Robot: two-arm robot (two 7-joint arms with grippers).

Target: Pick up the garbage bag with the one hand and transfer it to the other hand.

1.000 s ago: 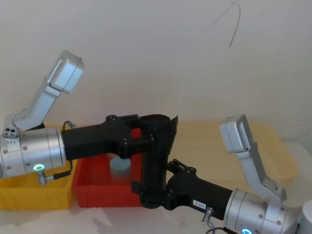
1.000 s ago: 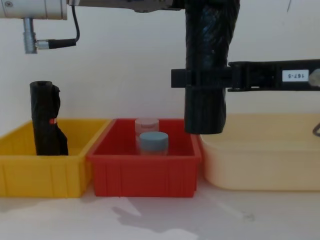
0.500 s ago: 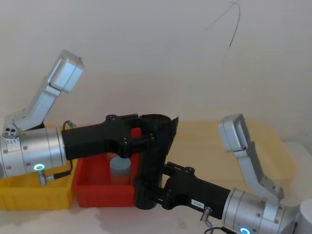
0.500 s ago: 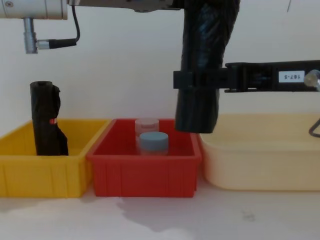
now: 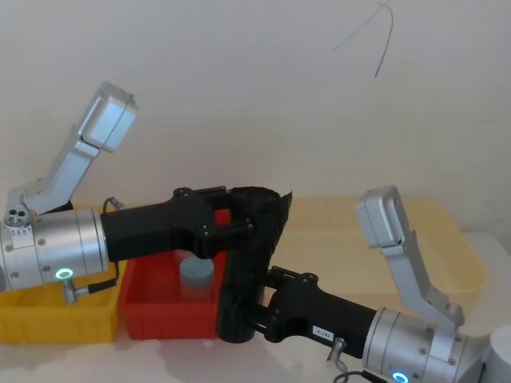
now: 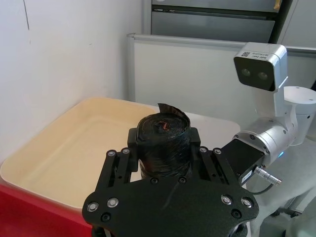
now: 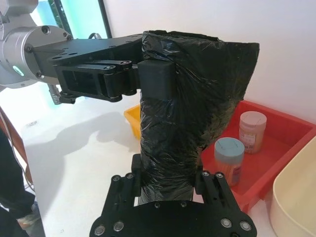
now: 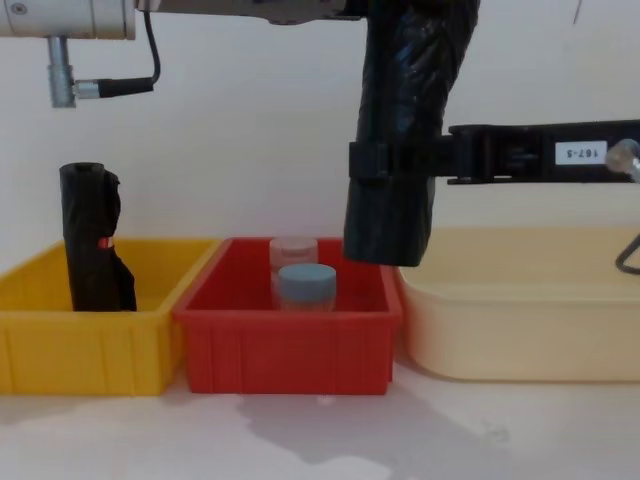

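While the blue-lit right arm's black two-fingered gripper (image 7: 169,173) pinches the lower half of the tightly rolled, glossy black plastic garbage bag (image 8: 388,215), the green-lit left arm's black gripper (image 6: 164,148) pinches its top end, so both hold one roll. Its long axis hangs nearly upright in mid-air, lower end tipped toward the robot's left, with the red plastic tray (image 8: 250,350) and the cream tub (image 8: 520,330) lower down behind it.

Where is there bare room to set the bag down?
Bare: the cream tub, right of the red bin, and the table strip before the bins. Crowded: two jars in the red bin, a black roll in the yellow bin, and mid-air near the red bin's right end the left gripper and right gripper, jaws shut on the garbage bag.
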